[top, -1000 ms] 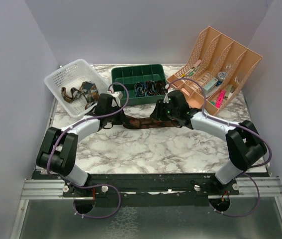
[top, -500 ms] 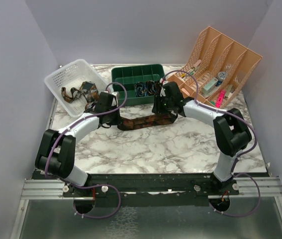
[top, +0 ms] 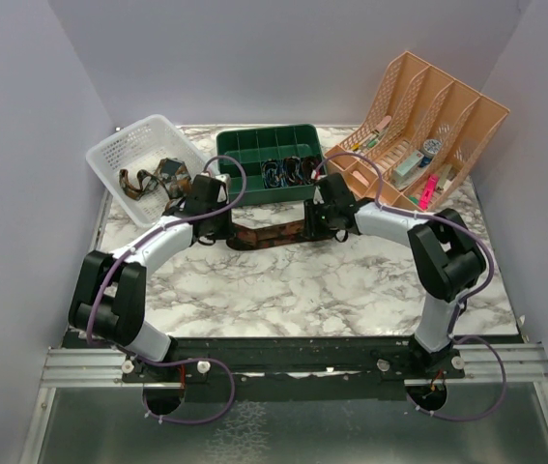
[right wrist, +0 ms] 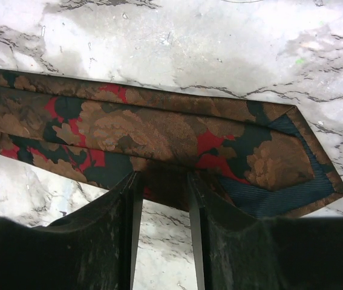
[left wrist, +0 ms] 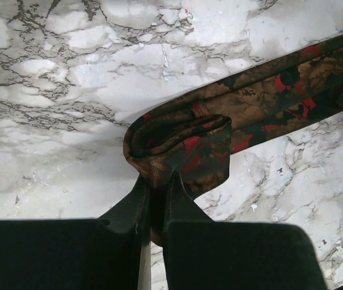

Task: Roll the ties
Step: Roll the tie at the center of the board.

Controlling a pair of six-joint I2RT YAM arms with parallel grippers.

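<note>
One dark brown tie (top: 269, 235) with red and tan flowers lies across the back middle of the marble table, between my two grippers. My left gripper (top: 217, 230) is shut on its narrow end, which is folded back into a small loose loop (left wrist: 180, 142); the fingers (left wrist: 157, 181) pinch the loop's near edge. My right gripper (top: 314, 227) is at the wide pointed end (right wrist: 135, 130). Its jaws (right wrist: 161, 178) stand partly apart, with the tips at the tie's near edge. The wide end lies flat, with blue lining showing at its point.
A tilted white basket (top: 124, 155) at the back left holds several loose ties (top: 158, 179). A green divided tray (top: 254, 145) just behind the tie holds rolled ties (top: 288, 171). A peach file organiser (top: 438, 116) stands at the back right. Purple cables loop over both wrists.
Both grippers and the tie are still toward the back, close to the green tray. The right arm has lowered its gripper to the tie. The tie still spans about the same stretch.
</note>
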